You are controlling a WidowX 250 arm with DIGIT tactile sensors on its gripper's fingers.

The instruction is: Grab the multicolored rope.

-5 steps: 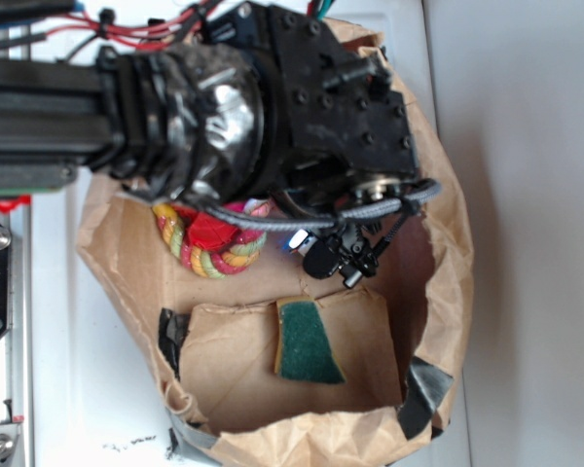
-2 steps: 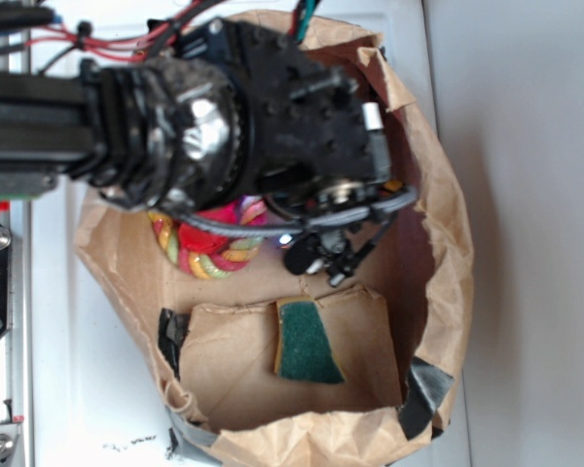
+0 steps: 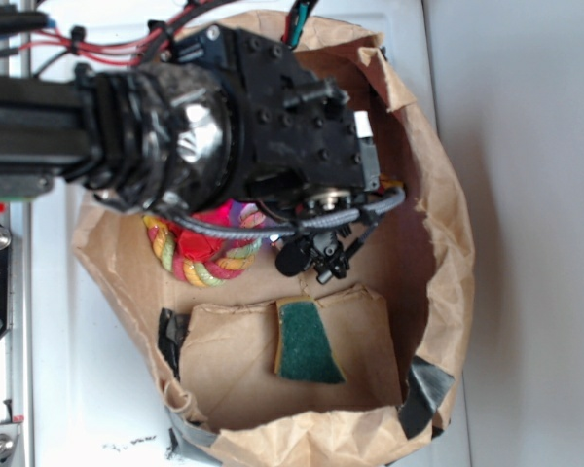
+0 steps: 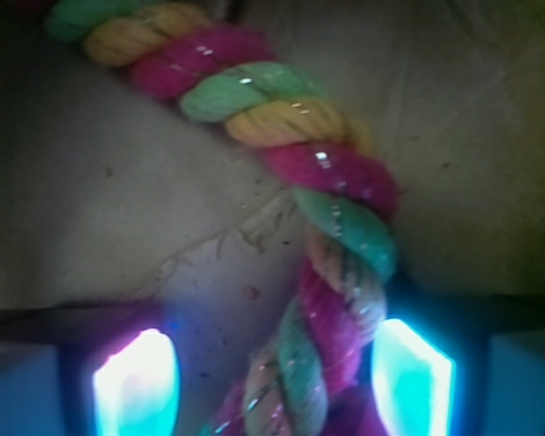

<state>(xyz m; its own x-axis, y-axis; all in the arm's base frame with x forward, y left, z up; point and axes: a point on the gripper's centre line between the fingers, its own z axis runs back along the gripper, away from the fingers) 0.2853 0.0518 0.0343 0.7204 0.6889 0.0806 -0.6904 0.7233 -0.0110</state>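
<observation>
The multicolored rope (image 4: pixel 336 191), twisted from pink, yellow and green strands, curves down the wrist view and runs between my fingers. My gripper (image 4: pixel 272 381) is open. The rope lies close against the right pad (image 4: pixel 413 377), with a wide gap to the left pad (image 4: pixel 136 381). In the exterior view the rope (image 3: pixel 206 268) is coiled on the floor of a brown paper bag (image 3: pixel 448 263), mostly hidden under the arm. My gripper (image 3: pixel 316 258) hangs just to its right.
A red wad (image 3: pixel 197 240) sits inside the rope's coil. A green-and-yellow sponge (image 3: pixel 307 341) lies on a cardboard flap near the bag's front. The bag's crumpled walls rise all round. A metal rail (image 3: pixel 0 321) runs along the left.
The arm has moved left and lowered into the bag, bringing the gripper toward the rope. The rope's coil has shifted slightly left.
</observation>
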